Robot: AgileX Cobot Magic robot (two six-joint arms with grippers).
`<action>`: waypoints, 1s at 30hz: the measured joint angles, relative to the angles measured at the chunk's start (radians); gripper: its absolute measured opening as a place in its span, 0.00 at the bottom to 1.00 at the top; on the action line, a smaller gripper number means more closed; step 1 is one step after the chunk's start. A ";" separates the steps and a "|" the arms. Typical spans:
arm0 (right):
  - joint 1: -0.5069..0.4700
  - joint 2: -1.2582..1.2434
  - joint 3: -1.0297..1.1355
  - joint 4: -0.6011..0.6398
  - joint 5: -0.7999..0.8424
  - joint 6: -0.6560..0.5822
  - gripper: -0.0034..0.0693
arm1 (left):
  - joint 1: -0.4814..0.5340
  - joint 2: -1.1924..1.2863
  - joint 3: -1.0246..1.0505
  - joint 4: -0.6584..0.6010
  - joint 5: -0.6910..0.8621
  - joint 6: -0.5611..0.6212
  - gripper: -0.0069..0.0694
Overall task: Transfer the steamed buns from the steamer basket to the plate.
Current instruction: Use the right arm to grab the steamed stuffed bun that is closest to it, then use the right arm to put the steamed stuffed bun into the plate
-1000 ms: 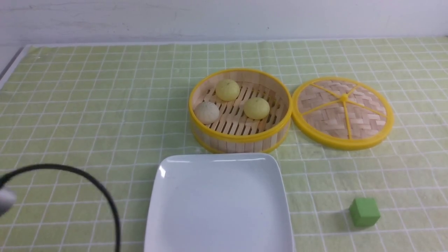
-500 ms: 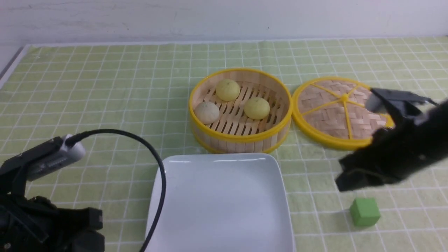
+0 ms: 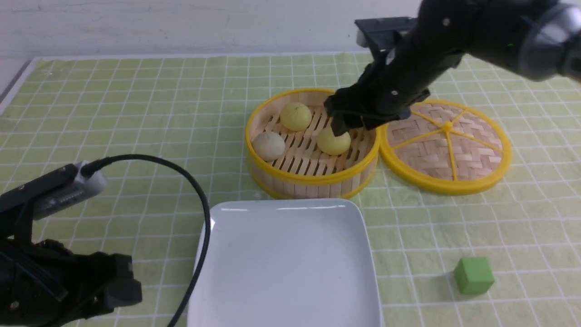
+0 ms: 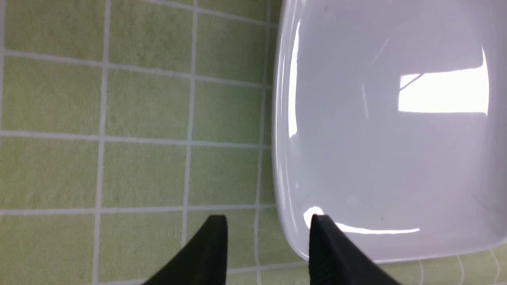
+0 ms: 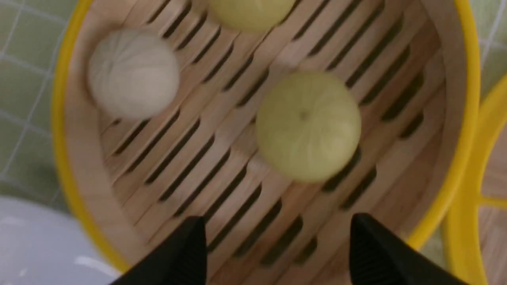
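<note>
The steamer basket [image 3: 313, 179] holds three steamed buns: a greyish-white one [image 3: 268, 146], a pale yellow one at the back [image 3: 295, 116] and a pale yellow one on the right [image 3: 332, 141]. My right gripper [image 3: 347, 125] is open and empty over the basket, above the right yellow bun [image 5: 308, 124]. The grey bun [image 5: 133, 73] and basket rim [image 5: 463, 130] show in the right wrist view. The white plate [image 3: 283, 263] lies in front of the basket, with nothing on it. My left gripper [image 4: 269, 223] is open and empty at the plate's edge [image 4: 283, 130].
The flat woven lid with yellow spokes [image 3: 445, 145] lies right of the basket, touching it. A green cube [image 3: 473, 274] sits at the front right. A black cable [image 3: 181, 175] arcs from my left arm near the plate's left edge.
My right arm has swung back and left from near the green cube to above the basket. My left arm has moved a short way.
</note>
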 joint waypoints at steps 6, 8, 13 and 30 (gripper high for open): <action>0.000 0.187 -0.150 -0.124 -0.028 0.011 0.67 | 0.000 0.000 0.000 0.001 -0.015 0.007 0.51; 0.000 0.216 -0.163 -0.127 -0.025 0.014 0.56 | 0.000 0.000 0.000 0.003 -0.017 0.010 0.51; 0.000 0.192 -0.170 -0.128 0.037 0.022 0.14 | 0.000 0.000 0.000 0.003 -0.019 0.010 0.51; 0.117 -0.219 0.513 0.159 -0.073 -0.025 0.11 | 0.000 0.000 0.000 0.007 -0.020 0.010 0.51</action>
